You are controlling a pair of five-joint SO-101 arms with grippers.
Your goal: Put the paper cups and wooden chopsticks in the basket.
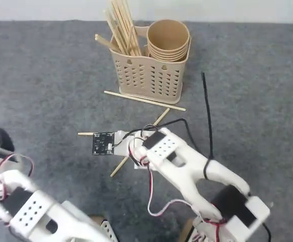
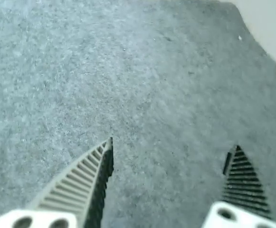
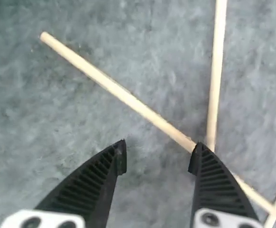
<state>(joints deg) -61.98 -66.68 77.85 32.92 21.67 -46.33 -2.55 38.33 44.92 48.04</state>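
Observation:
A beige perforated basket [image 1: 149, 75] at the back holds a stack of paper cups [image 1: 167, 38] and several wooden chopsticks [image 1: 120, 25]. Three chopsticks lie on the grey carpet. One [image 1: 144, 100] rests just in front of the basket. Two others cross under the right arm: a slanted one [image 1: 159, 119] and a level one [image 1: 86, 133]. My right gripper [image 3: 158, 154] is open just above them. One chopstick [image 3: 119, 90] passes under one fingertip [image 3: 202, 161], and the other chopstick [image 3: 216, 71] ends beside it. My left gripper [image 2: 172, 145] is open over bare carpet at the near left.
A black cable [image 1: 207, 111] runs from the right arm [image 1: 187, 166] over the carpet, right of the basket. The left arm [image 1: 20, 201] stands at the near left corner. Open carpet lies left of the basket.

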